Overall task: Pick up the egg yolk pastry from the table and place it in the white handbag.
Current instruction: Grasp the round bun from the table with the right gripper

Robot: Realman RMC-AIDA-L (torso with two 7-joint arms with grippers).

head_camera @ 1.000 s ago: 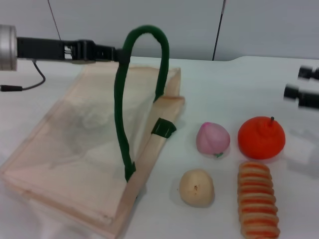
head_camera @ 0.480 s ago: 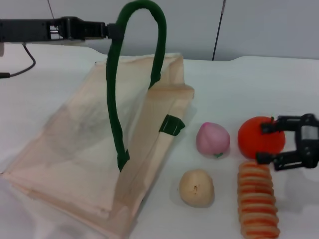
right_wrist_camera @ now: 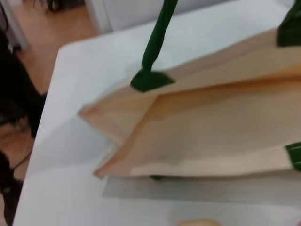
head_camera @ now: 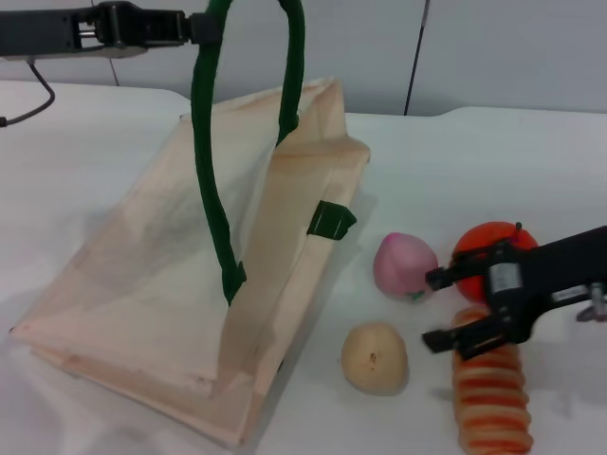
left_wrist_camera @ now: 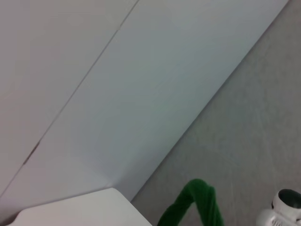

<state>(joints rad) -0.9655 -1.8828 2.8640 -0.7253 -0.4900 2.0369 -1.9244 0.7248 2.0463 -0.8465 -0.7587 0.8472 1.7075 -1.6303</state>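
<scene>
The egg yolk pastry (head_camera: 375, 357) lies on the table in the head view, just right of the white handbag (head_camera: 161, 265). A sliver of it shows in the right wrist view (right_wrist_camera: 197, 222). My left gripper (head_camera: 194, 25) is shut on the bag's green handle (head_camera: 212, 180) and holds it high at the back left, so the bag's mouth gapes. The handle shows in the left wrist view (left_wrist_camera: 195, 202). My right gripper (head_camera: 434, 309) is open, low over the table, just right of and slightly behind the pastry. The right wrist view looks at the bag's open side (right_wrist_camera: 211, 132).
A pink peach (head_camera: 405, 265) lies behind the pastry. An orange fruit (head_camera: 493, 246) sits behind my right gripper, partly hidden by it. An orange-and-cream striped roll (head_camera: 491, 398) lies under the right arm. The white table (head_camera: 455, 161) meets a grey wall behind.
My right gripper has come in from the right edge, leftward and nearer, past the orange fruit toward the pastry. My left gripper has lifted the handle higher, and the bag has opened wider.
</scene>
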